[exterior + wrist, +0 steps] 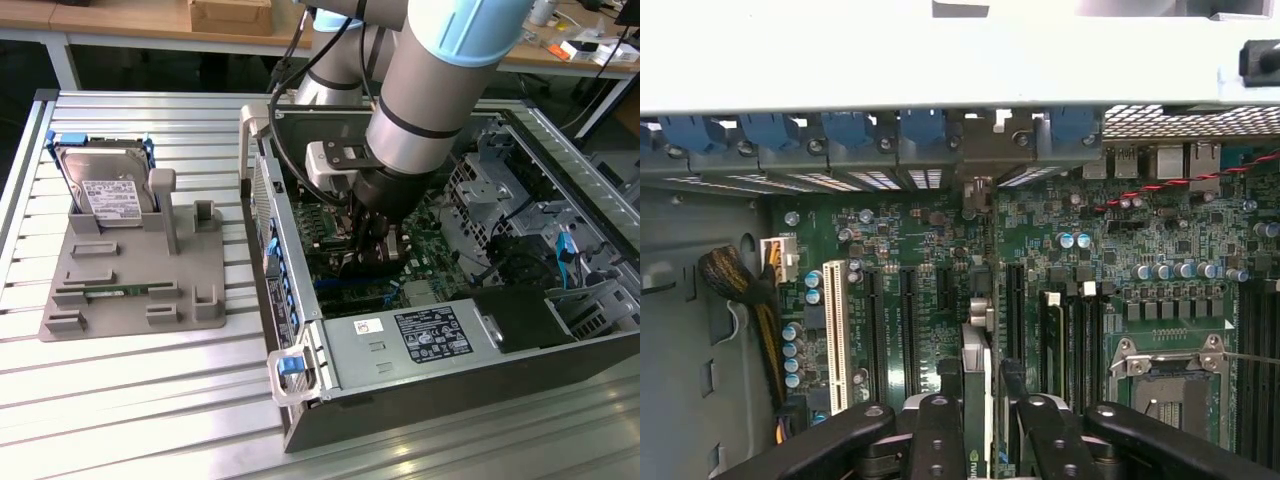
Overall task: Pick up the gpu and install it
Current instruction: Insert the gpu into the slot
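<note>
The gpu (pixel 977 385) stands on edge between the two dark fingers (pixel 940 440) of the end effector (pixel 980 420), seen edge-on in the wrist view as a thin card with a pale strip along its top. The fingers are closed part-way onto it, one on each flat side, so the card is gripped. It sits low over the green motherboard (pixel 1140 240), in line with the row of long black expansion slots (pixel 908 330) (whether its lower edge is already in a slot cannot be told). A white slot (pixel 837 345) lies a few slots to one side, and the bare processor socket (pixel 1170 385) lies to the other.

In the exterior view the end effector (pixel 372 240) reaches down into the open computer case (pixel 400 410), which lies on its side on the slatted metal tabletop (pixel 130 400). The power supply (pixel 420 335) with its label runs along the case's near wall. Well apart, toward the exterior view's left, a grey holder (pixel 140 285) carries a hard drive (pixel 105 185) standing upright and a green memory stick (pixel 125 291) lying flat.
</note>
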